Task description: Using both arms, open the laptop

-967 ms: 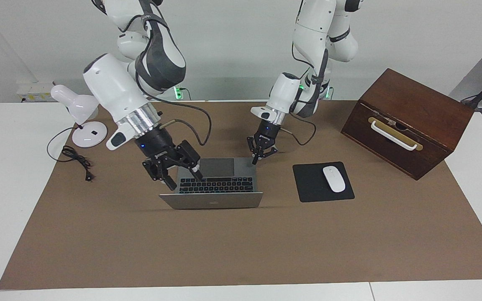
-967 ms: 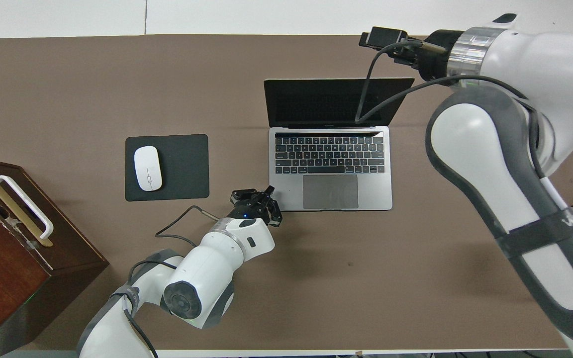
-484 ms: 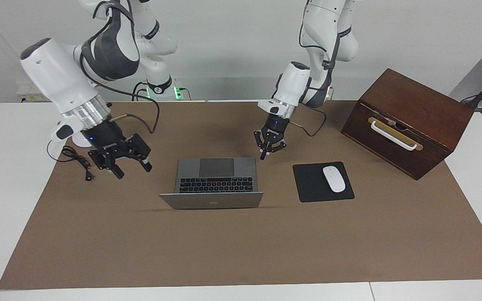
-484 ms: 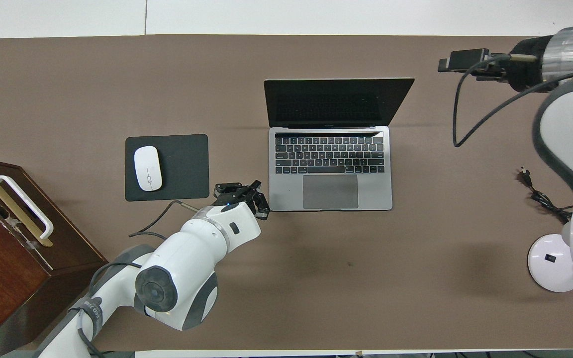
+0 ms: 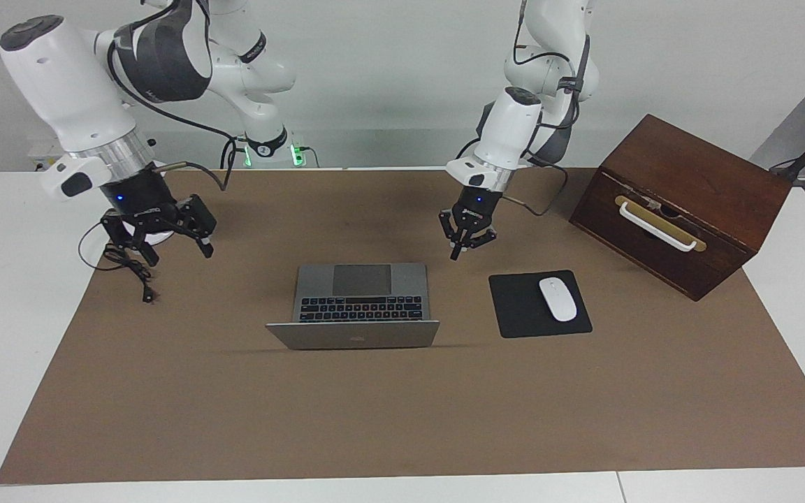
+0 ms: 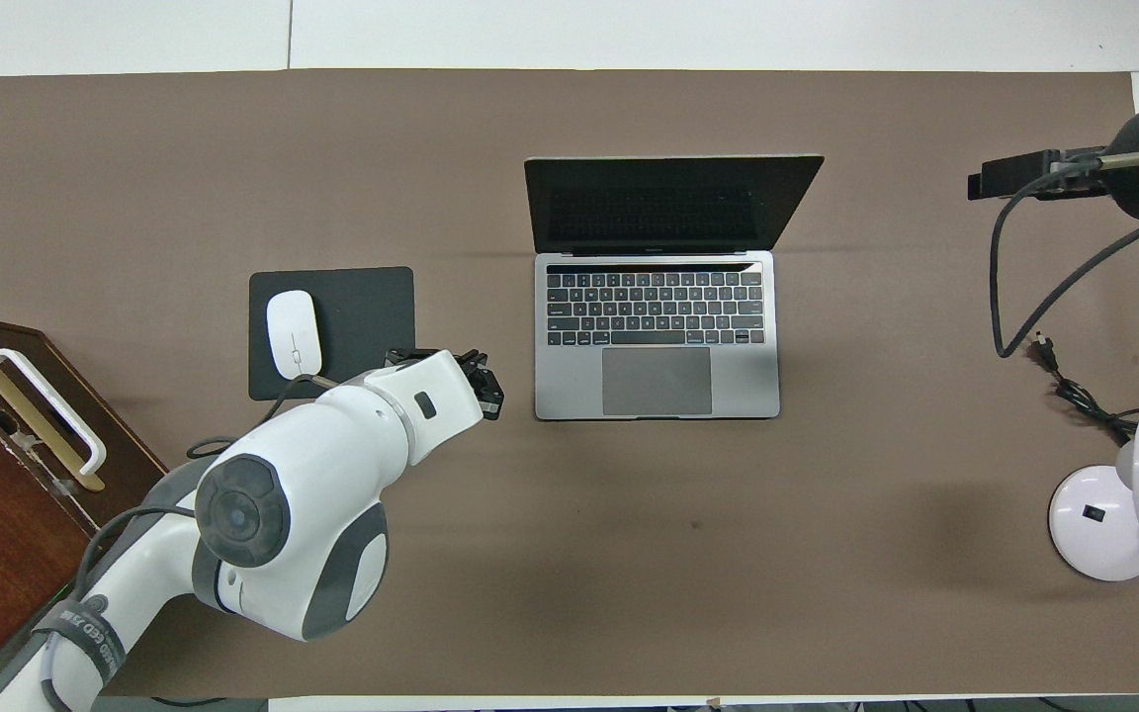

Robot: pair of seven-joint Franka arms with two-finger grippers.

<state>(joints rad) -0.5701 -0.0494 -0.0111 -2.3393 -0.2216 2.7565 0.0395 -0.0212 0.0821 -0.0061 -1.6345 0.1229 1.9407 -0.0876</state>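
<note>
The silver-grey laptop (image 5: 360, 293) stands open in the middle of the brown mat, its dark screen upright and its black keys and trackpad showing in the overhead view (image 6: 657, 381). My left gripper (image 5: 457, 250) hangs shut and empty well above the mat, beside the laptop's near corner on the mouse pad's side, touching nothing. The left arm's wrist partly covers it in the overhead view (image 6: 486, 384). My right gripper (image 5: 172, 250) is open and empty, raised over the mat's edge at the right arm's end, well apart from the laptop.
A black mouse pad (image 5: 514, 314) with a white mouse (image 5: 557, 298) lies beside the laptop toward the left arm's end. A brown wooden box (image 5: 675, 202) with a white handle stands past it. A white lamp (image 6: 1103, 524) and its black cable (image 6: 1074, 391) lie at the right arm's end.
The right gripper left the open laptop and swung up and away toward the right arm's end. The left gripper lifted off the laptop's base corner and shifted a little toward the mouse pad.
</note>
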